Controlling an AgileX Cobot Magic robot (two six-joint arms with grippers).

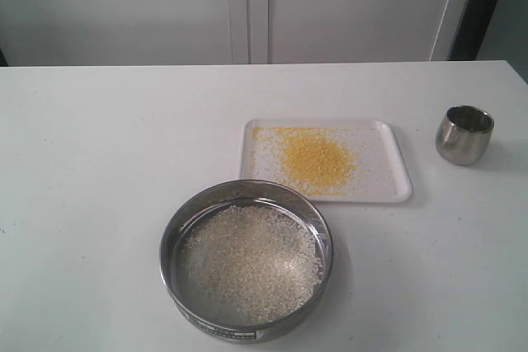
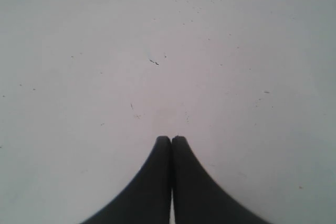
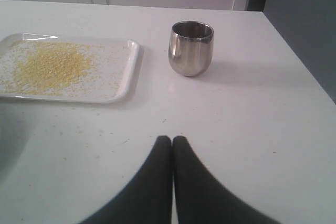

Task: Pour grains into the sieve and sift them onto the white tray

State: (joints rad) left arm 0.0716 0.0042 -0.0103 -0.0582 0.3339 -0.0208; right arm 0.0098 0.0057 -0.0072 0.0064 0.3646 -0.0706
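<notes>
We count one sieve [image 1: 168, 261], one white tray [image 1: 388, 172] lying lengthwise left-to-right, one steel cup [image 1: 464, 135], and the left gripper [image 2: 171, 141] and right gripper [image 3: 172, 140] both closed, empty.

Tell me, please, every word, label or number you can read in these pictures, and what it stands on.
Label on the sieve rim: dark marks on white, too small and blurred to read.
Tray, cup, table: no writing to be seen.
</notes>
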